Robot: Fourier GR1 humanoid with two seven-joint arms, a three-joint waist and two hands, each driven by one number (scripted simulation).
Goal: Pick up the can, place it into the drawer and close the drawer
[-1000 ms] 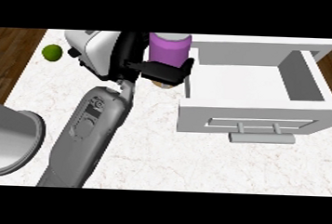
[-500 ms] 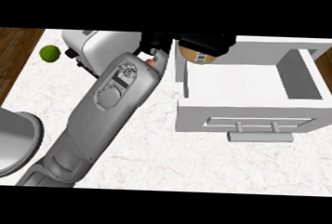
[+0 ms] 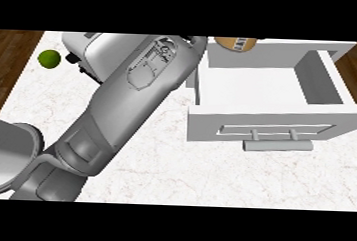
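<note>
One long grey forearm (image 3: 130, 106) takes up the middle of the scene, coming in at the lower left corner and running up on a slant across the white marbled tabletop (image 3: 172, 175) to the top edge. It is the left arm, stretched out nearly straight, with its wrist end right beside the far left corner of the open drawer (image 3: 263, 118). The robot hand (image 3: 255, 39) is almost wholly cut off by the top edge. Only a dark sliver of it shows next to the can (image 3: 236, 43), so I cannot tell how far open it is or whether it has hold of anything. Only a round tan end of the can shows, at the very top, overlapping the drawer's back wall near its left corner. I cannot tell whether it is touching the drawer or is up above it. The drawer is white and stands pulled out toward me, its front panel carrying a bar handle (image 3: 278, 145). The forearm partly hides a pale appliance (image 3: 84, 45), and a small green fruit (image 3: 49, 58) lies just left of that, near the tabletop's edge. A rounded grey shape (image 3: 10, 156) sits at the lower left, and I cannot make out what it is.
</note>
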